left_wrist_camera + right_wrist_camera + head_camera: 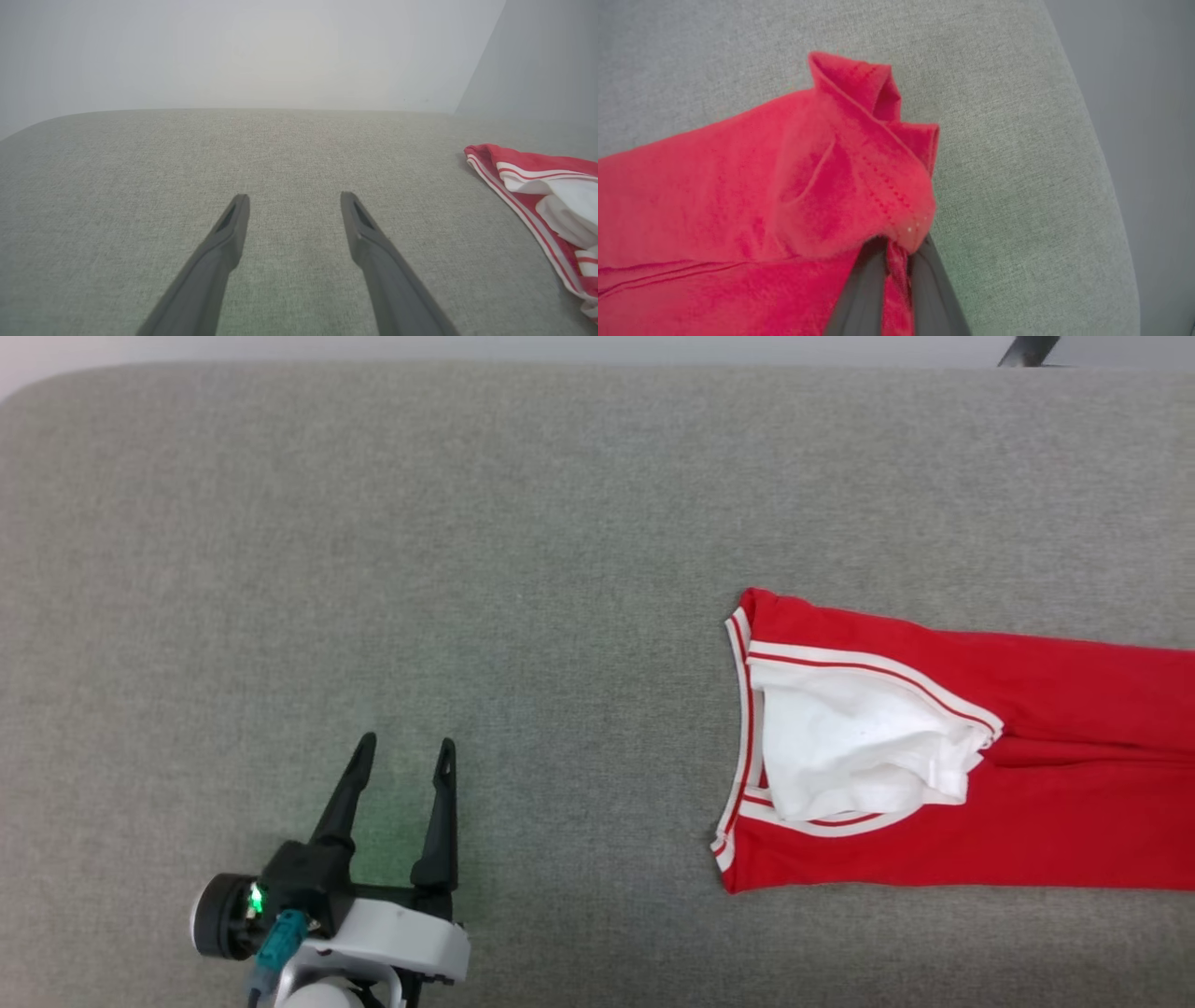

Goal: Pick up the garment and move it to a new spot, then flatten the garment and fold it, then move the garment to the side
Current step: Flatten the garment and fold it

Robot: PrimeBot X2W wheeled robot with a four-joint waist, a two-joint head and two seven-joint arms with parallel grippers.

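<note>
My right end effector (896, 261) is pinched shut on a bunched red corner of the shirt (1055, 821), probably so I can drag it aside. The shirt lies folded in a long strip on the right of the grey desk (373, 523). My left end effector (406, 742) sits wide open and empty, well apart from the collar end.

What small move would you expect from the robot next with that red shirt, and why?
Probably the right end effector should lift the hem corner it pinches and carry it toward the striped-trim end, folding the strip in half. The red jersey already lies folded long and narrow, and the left end effector is open, apart from it.
</note>
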